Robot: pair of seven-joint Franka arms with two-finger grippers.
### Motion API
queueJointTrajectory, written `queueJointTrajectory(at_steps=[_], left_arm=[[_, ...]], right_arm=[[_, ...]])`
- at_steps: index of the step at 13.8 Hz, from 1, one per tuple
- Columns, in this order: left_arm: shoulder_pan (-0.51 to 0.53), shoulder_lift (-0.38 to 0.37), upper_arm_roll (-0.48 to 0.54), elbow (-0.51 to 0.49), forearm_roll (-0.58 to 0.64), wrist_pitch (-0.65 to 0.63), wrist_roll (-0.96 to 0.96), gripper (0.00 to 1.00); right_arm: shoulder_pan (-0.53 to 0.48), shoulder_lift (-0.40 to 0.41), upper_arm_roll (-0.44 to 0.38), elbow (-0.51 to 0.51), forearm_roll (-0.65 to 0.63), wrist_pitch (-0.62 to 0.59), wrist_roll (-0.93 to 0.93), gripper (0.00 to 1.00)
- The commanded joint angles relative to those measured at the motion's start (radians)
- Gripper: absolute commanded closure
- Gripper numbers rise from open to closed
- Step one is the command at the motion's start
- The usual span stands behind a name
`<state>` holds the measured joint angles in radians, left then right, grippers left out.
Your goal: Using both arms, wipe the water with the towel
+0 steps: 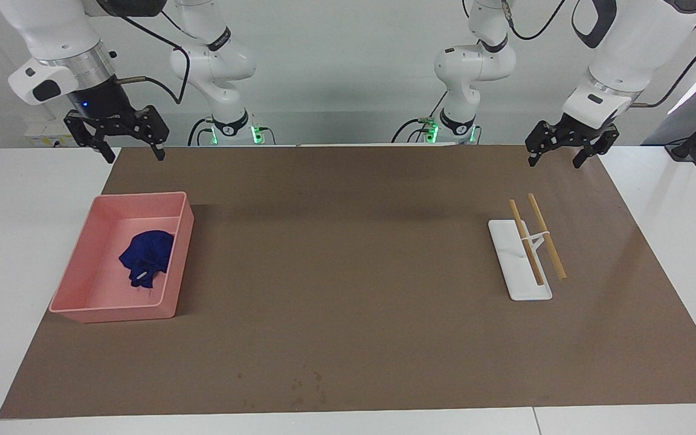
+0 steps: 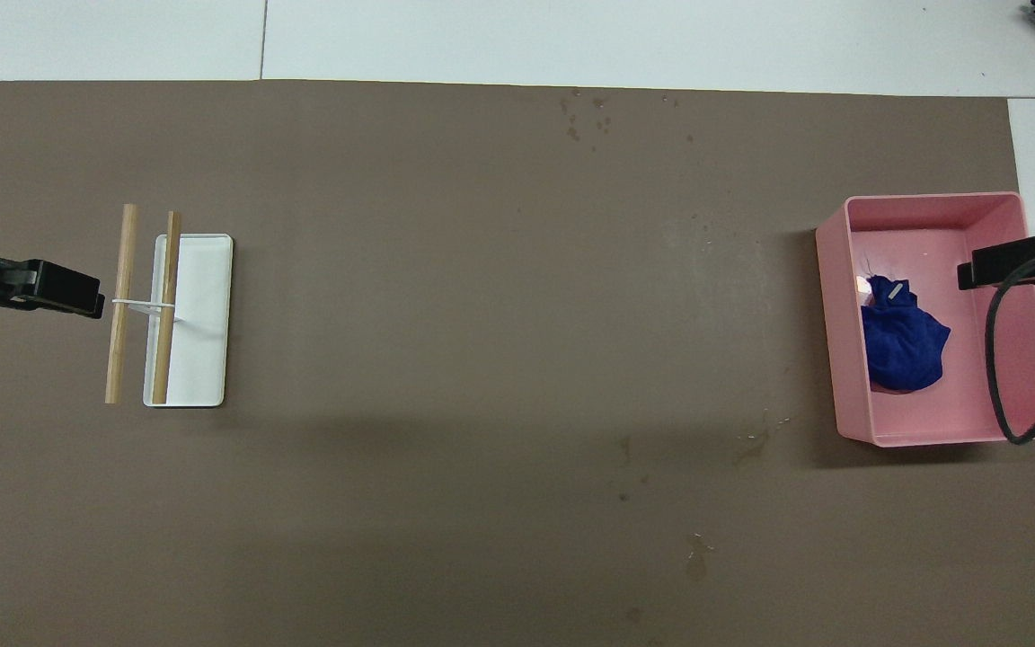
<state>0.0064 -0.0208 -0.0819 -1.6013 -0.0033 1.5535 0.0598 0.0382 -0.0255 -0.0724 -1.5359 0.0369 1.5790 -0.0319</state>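
Observation:
The dark blue towel (image 1: 145, 258) (image 2: 904, 346) lies crumpled inside the pink tray (image 1: 112, 314) (image 2: 827, 314) at the right arm's end of the table. My right gripper (image 1: 133, 154) hangs open and empty in the air over that end, well above the tray. My left gripper (image 1: 554, 161) hangs open and empty over the left arm's end, above the mat near the stand. Small water drops (image 1: 306, 383) (image 2: 585, 117) dot the brown mat (image 1: 348, 272) near its edge farthest from the robots. More water spots (image 2: 751, 440) lie beside the tray.
A white stand carrying two wooden rods (image 1: 529, 254) (image 2: 185, 319) sits at the left arm's end of the mat. White tabletop (image 1: 22, 241) borders the mat on three sides.

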Motion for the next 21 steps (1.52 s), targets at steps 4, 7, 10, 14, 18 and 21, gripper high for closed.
queueJointTrajectory(at_steps=[4,7,10,14,18,21], left_arm=[[-0.005,-0.018,0.005,-0.011,0.016,-0.015,0.003,0.00],[-0.003,-0.018,0.005,-0.011,0.016,-0.013,0.003,0.00],[-0.003,-0.018,0.005,-0.011,0.016,-0.013,0.003,0.00],[-0.005,-0.018,0.005,-0.011,0.016,-0.015,0.003,0.00],[-0.003,-0.018,0.004,-0.011,0.016,-0.013,0.003,0.00],[-0.003,-0.018,0.004,-0.011,0.016,-0.013,0.003,0.00]], right_arm=[[-0.018,-0.007,-0.023,-0.015,-0.035,0.021,-0.077,0.00],[-0.018,-0.007,-0.026,-0.018,-0.037,0.030,-0.085,0.00],[-0.017,-0.007,-0.027,-0.021,-0.034,0.030,-0.085,0.00],[-0.018,-0.013,-0.029,-0.036,-0.012,0.033,-0.079,0.00],[-0.041,-0.014,-0.032,-0.047,0.041,0.033,-0.085,0.00],[-0.037,-0.014,-0.035,-0.047,0.040,0.033,-0.085,0.00]])
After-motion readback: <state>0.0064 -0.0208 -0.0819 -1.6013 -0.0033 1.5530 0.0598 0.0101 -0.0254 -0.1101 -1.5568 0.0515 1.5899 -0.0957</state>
